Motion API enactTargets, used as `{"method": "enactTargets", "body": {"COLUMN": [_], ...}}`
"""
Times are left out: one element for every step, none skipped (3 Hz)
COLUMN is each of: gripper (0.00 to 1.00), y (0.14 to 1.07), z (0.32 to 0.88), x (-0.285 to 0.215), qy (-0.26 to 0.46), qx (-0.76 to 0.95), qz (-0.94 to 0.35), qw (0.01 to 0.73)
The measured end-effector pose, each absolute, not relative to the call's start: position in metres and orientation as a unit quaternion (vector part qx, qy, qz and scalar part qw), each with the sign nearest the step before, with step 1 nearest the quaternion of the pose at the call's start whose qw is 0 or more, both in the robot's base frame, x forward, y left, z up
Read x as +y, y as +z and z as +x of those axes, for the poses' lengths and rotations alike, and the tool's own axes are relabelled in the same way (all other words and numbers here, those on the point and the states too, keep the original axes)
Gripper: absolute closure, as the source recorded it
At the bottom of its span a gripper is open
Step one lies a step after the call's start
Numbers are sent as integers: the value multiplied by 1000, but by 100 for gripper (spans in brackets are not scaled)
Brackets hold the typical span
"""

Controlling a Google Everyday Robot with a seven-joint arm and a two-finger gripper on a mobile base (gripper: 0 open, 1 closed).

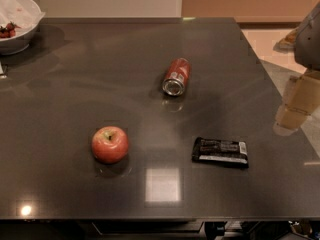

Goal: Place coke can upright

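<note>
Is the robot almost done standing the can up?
Not yet. Nothing looks done: the can lies on its side. The claw hangs at the right of the view, well apart from the can, so nothing is in hand. Left to do: reach over, grab it and stand it upright.

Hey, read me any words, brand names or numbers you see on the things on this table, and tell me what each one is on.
No text here can be quoted.
Coke can, lying on its side: white label marks, illegible.
Snack bar wrapper: pale print, illegible.
Apple and bowl: no writing seen.
Gripper, at the table's right edge: no lettering seen.
</note>
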State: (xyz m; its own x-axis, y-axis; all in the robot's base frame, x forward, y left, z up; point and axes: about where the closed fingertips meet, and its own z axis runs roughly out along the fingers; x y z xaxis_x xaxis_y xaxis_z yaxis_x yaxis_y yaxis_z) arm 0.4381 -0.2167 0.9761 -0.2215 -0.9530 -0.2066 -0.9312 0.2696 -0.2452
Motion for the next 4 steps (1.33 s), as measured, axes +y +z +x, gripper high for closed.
{"method": "enactTargets", "body": {"gripper": [0, 0, 0, 0], "y": [976, 978, 969, 956], "z": [438, 440, 464, 506], "x": [-217, -216, -215, -205], "qy": [-34, -33, -12, 8], "qx": [781, 782, 793, 807], "qz": [-603, -601, -593, -577], "qw": [159, 158, 140, 128]}}
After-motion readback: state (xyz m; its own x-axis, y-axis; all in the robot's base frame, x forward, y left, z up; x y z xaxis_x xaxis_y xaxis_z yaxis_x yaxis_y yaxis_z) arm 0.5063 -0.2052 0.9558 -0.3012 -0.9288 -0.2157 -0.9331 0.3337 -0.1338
